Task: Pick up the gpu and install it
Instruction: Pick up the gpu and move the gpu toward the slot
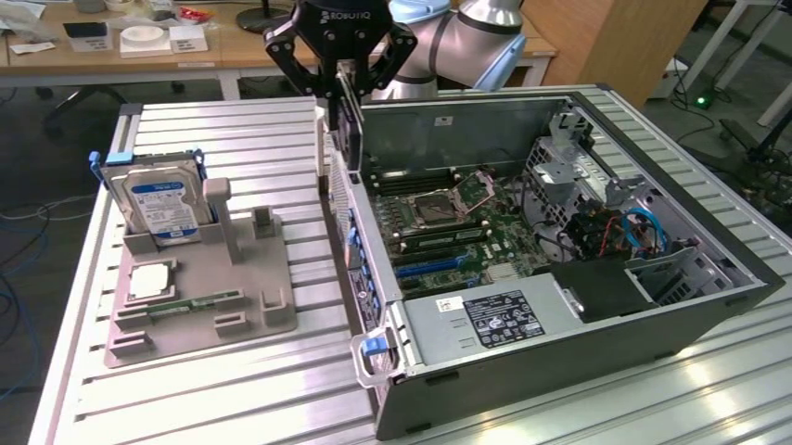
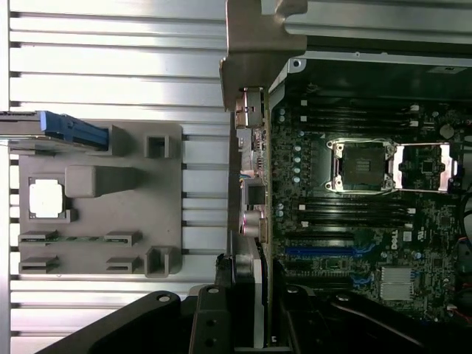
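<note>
Near the table's (image 1: 185,408) edge on the exterior view's left, a hard drive (image 1: 155,199) is stood upright in a grey fixture (image 1: 248,315). The gpu (image 1: 351,139) is clamped upright in the gripper (image 1: 349,91) and hung above the computer case (image 1: 693,306) wall nearest the fixture, not seated. Pickup is judged done, install not yet. Seating is judged to need the card edge lined up with the blue slot (image 1: 427,264) on the motherboard (image 1: 495,232).

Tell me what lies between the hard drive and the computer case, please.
In the exterior view, the grey holder's empty posts come first after the hard drive, then a bare strip of ribbed table up to the computer case.
</note>
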Motion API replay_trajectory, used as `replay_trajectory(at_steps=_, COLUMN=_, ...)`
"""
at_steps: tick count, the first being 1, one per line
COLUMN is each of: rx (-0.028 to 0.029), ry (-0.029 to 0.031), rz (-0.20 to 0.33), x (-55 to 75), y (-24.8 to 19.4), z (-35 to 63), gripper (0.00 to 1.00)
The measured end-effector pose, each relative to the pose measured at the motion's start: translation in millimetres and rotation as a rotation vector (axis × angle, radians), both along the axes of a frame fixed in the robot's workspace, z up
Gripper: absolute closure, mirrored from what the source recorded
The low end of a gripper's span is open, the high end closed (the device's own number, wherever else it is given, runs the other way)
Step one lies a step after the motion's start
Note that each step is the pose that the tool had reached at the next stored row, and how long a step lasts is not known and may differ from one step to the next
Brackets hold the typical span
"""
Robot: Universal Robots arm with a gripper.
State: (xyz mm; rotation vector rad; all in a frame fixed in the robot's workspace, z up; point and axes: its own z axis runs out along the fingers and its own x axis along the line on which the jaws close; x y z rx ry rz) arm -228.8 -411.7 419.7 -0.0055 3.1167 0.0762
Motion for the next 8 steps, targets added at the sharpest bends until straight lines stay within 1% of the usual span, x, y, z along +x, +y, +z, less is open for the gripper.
replay_trajectory(at_steps=8, rx=0.0000, ry=0.0000, rz=0.000, x=5.0, y=0.0, z=0.0, gripper=0.72)
